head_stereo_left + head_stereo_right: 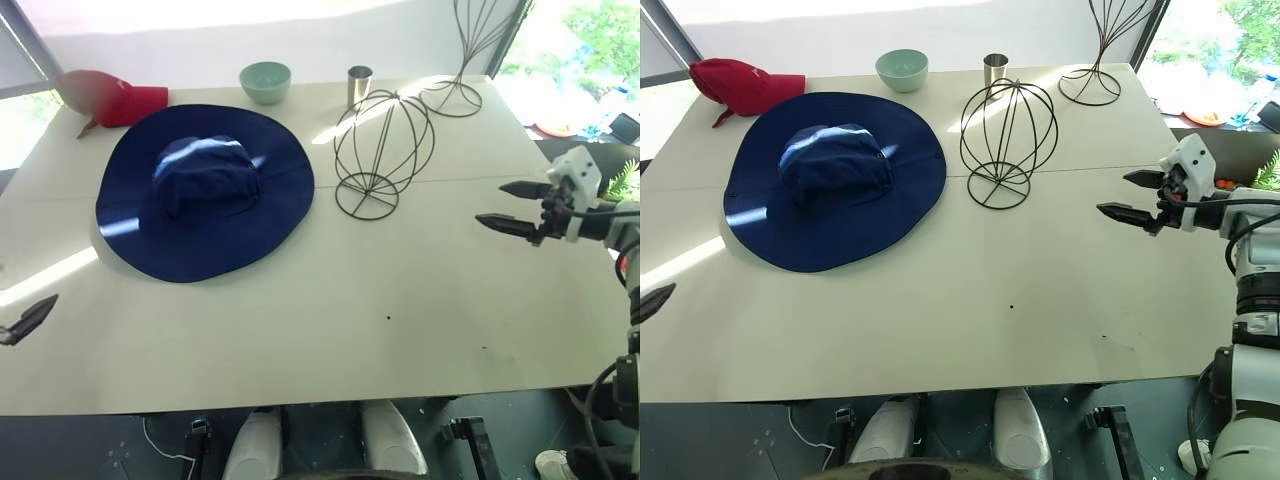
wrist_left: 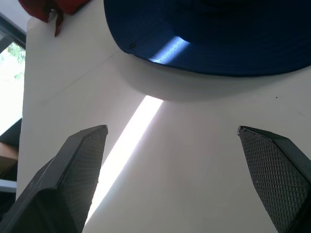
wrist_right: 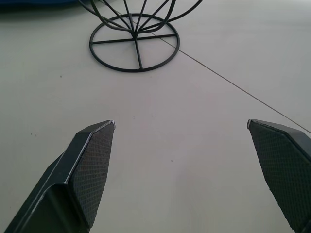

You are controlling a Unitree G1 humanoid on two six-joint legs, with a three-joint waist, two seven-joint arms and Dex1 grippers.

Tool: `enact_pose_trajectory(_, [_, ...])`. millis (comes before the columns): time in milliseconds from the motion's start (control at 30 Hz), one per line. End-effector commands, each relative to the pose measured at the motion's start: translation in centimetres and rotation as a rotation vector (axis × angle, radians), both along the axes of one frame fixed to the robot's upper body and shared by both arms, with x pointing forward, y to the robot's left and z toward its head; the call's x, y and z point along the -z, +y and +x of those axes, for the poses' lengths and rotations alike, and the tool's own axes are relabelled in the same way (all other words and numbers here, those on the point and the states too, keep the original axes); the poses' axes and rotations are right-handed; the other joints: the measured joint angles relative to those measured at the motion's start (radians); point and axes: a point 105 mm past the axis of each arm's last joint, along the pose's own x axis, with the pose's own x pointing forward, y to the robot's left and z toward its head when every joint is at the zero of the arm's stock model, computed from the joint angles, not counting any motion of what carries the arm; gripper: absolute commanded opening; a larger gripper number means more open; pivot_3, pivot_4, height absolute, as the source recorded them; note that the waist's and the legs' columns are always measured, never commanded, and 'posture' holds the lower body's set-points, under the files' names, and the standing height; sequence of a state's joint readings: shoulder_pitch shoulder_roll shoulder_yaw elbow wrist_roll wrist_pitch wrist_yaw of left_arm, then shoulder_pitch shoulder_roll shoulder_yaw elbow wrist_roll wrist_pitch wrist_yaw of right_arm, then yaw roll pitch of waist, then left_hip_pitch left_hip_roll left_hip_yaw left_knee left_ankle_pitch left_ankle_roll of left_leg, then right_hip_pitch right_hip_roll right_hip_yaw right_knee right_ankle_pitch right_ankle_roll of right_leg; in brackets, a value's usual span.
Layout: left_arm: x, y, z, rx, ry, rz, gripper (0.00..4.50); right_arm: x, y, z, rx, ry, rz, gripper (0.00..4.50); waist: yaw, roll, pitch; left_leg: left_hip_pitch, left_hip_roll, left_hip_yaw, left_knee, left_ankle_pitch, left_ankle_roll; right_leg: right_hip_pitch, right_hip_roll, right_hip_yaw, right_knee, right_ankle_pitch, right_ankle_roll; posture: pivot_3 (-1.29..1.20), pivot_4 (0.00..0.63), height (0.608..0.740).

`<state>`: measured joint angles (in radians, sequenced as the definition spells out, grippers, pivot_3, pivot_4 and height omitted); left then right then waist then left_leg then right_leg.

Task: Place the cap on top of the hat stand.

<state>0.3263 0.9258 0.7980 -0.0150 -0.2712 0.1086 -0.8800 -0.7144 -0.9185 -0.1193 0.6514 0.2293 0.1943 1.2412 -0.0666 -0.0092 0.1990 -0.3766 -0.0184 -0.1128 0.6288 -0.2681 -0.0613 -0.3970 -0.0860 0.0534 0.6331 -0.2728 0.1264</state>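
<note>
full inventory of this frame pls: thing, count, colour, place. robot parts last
cap: 1, navy blue, flat on the table's left half
red cap: 1, red, far left corner
bowl: 1, pale green, far edge, centre
metal cup: 1, silver, far edge, right of the bowl
hat stand: 1, black wire, mid table, right of the cap, bare
taller wire stand: 1, black, far right corner
table: 1, off-white
left hand: 1, black fingers, open, near table's left edge
right hand: 1, black fingers, open, over table's right side
</note>
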Motion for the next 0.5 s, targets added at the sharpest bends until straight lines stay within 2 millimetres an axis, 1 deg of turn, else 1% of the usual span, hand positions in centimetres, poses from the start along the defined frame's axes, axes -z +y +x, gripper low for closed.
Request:
enact_pose_trajectory(33, [-1.8, -1.2, 1.7, 0.129, -0.046, 0.286, 4.5, -3.0, 2.4, -0.7, -0.115, -0.061, -0.032, 4.47, 0.0, 0.0, 0.0, 0.0, 0.0, 0.0, 0.0, 0.0, 0.0, 0.0, 0.0, 0.0, 0.0, 0.0, 0.0, 0.0, 0.15, 0.74])
enact_pose_trajectory(133, [-1.3, -2.3, 2.6, 0.241, -0.044, 0.413, 4.5, -3.5, 4.4, -2.1, -0.205, -0.034, -0.013, 4.47, -0.002, 0.001, 0.0, 0.0, 0.0, 0.0, -0.001, 0.0, 0.0, 0.0, 0.0, 0.0, 0.0, 0.0, 0.0, 0.0, 0.15, 0.74])
enact_pose_trajectory(233, [-0.1, -3.7, 3.2, 0.396, -0.023, 0.586, 4.5, -3.2, 6.4, -4.7, -0.325, 0.035, -0.031, 4.47, 0.003, 0.001, 0.0, -0.001, 0.0, 0.0, -0.002, 0.0, 0.0, -0.001, 0.0, 0.0, 0.0, 0.0, 0.0, 0.0, 0.15, 0.74])
enact_pose_trajectory(300, [0.8, -3.9, 3.4, 0.474, -0.002, 0.694, 4.5, -3.2, 7.5, -6.3, -0.387, 0.07, -0.041, 4.47, 0.007, 0.001, 0.0, -0.004, 0.0, 0.0, -0.002, 0.0, 0.0, -0.005, -0.001, 0.0, 0.0, 0.0, 0.0, 0.0, 0.15, 0.74])
enact_pose_trajectory(400, [1.2, -3.7, 4.1, 0.527, -0.007, 0.776, 4.5, -3.6, 8.6, -7.6, -0.429, 0.088, -0.031, 4.47, 0.012, 0.001, 0.0, -0.013, 0.0, 0.0, 0.002, 0.0, 0.0, -0.013, -0.001, 0.0, 0.002, 0.001, 0.0, 0.0, 0.15, 0.74])
enact_pose_trajectory(500, [1.3, -4.1, 6.2, 0.546, -0.071, 0.868, 4.5, -4.5, 9.7, -8.4, -0.446, 0.065, -0.007, 4.47, 0.022, 0.001, 0.0, -0.013, 0.0, 0.0, 0.002, 0.0, 0.0, -0.013, 0.0, -0.001, 0.003, 0.001, 0.0, 0.0, 0.15, 0.74])
